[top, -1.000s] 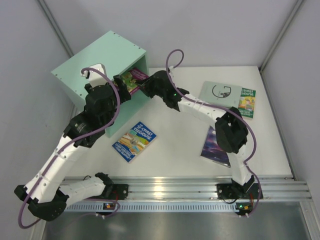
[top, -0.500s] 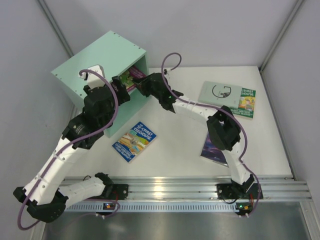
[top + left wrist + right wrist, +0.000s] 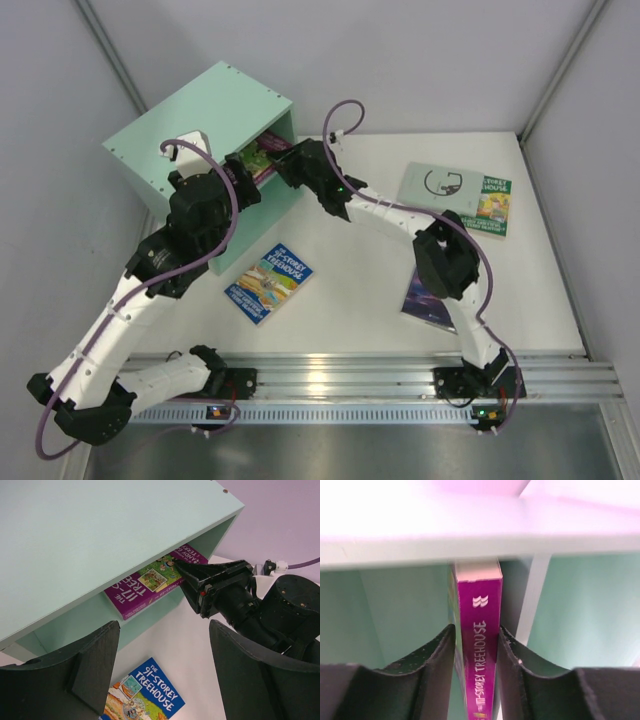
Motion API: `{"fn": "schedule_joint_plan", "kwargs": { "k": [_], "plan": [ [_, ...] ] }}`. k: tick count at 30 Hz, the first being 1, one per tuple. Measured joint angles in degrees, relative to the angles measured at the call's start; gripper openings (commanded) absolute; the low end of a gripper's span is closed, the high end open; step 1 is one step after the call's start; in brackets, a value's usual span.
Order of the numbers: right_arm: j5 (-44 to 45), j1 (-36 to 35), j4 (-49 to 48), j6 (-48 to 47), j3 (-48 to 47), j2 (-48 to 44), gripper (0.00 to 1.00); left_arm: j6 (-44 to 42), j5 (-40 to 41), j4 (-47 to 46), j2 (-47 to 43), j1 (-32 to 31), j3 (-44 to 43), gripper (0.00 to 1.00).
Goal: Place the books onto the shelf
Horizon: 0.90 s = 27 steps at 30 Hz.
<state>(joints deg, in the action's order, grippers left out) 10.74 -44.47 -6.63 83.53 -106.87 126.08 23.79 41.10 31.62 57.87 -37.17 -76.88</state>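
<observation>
The mint-green shelf [image 3: 200, 110] lies at the back left, its opening facing right. A magenta-green book [image 3: 262, 155] [image 3: 150, 582] sits inside on the dividing board, spine outward. My right gripper [image 3: 285, 165] [image 3: 176, 565] [image 3: 476, 635] is at the opening, its fingers lying against both sides of the magenta spine [image 3: 480, 630]. My left gripper [image 3: 238, 170] [image 3: 165, 630] hovers open and empty beside the shelf front. Below it a blue-yellow book [image 3: 268, 282] [image 3: 142, 695] lies flat on the table. A dark galaxy book [image 3: 425, 290] is partly hidden under the right arm. A green book [image 3: 492, 207] lies at the right.
A pale mint cover with a black drawing [image 3: 440, 187] lies against the green book's left side. Grey walls close in the white table [image 3: 350, 290] on the left, back and right. An aluminium rail [image 3: 350, 375] runs along the near edge.
The right arm has reached further toward the shelf, carrying the magenta book deeper into the opening. The left arm has barely moved.
</observation>
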Motion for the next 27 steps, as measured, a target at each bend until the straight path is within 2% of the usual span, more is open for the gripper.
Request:
{"fn": "schedule_joint_plan", "kwargs": {
  "k": [8, 14, 20, 27],
  "plan": [
    [3.2, 2.4, 8.0, -1.6, -3.6, -0.1, 0.48, -0.6, 0.0, 0.0, 0.0, 0.0, 0.0, 0.78],
    [3.6, 2.6, 10.6, -2.4, -4.2, -0.3, 0.47, -1.0, 0.0, 0.0, 0.0, 0.0, 0.0, 0.78],
    [3.2, 2.6, 13.6, -2.7, -4.2, -0.3, 0.55, -1.2, 0.0, 0.0, 0.0, 0.0, 0.0, 0.78],
    [2.9, 2.3, 12.5, -4.7, -0.8, -3.1, 0.53, -1.4, 0.0, 0.0, 0.0, 0.0, 0.0, 0.78]
  ]
}}
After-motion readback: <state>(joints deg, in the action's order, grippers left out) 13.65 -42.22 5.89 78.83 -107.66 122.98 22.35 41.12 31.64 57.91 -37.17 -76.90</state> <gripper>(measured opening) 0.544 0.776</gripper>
